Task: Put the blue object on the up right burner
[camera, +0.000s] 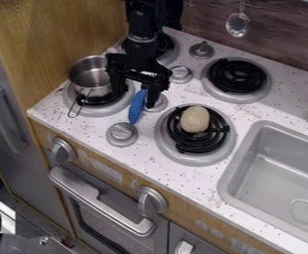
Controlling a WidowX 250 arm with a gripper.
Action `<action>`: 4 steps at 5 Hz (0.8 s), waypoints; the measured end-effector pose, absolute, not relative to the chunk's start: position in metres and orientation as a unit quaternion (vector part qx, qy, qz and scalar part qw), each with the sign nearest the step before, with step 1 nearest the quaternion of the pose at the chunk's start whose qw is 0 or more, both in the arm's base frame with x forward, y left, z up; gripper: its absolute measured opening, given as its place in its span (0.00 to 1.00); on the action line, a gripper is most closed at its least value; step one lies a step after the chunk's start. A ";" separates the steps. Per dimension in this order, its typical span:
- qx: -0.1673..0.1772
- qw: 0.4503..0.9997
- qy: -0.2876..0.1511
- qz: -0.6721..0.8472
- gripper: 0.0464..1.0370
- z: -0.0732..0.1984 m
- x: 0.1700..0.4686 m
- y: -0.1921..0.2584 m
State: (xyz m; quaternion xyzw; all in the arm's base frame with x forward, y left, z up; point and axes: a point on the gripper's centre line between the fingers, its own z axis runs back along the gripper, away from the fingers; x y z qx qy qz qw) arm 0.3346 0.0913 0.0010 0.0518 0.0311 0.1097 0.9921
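Pincer (pixel 136 97) spread, its fingers apart, hangs low over the stove between the burner with the metal pot (pixel 90 77) and the one with the pale, rounded object (pixel 195 119). The blue object (pixel 136 107) is between those two burners, its upper end near one finger, its lower end by a grey knob (pixel 122 134), well apart from the upper right burner (pixel 267 89).

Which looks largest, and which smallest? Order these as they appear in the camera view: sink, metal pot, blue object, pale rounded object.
1. Sink
2. Metal pot
3. Blue object and pale rounded object, unranked: the blue one looks longer but narrower, so they are too close to call.
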 end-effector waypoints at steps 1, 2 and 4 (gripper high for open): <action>0.048 0.991 0.052 0.110 0.96 -0.013 0.329 0.089; 0.041 0.991 0.072 0.109 0.96 -0.029 0.326 0.088; 0.038 0.990 0.065 0.121 0.96 -0.047 0.340 0.096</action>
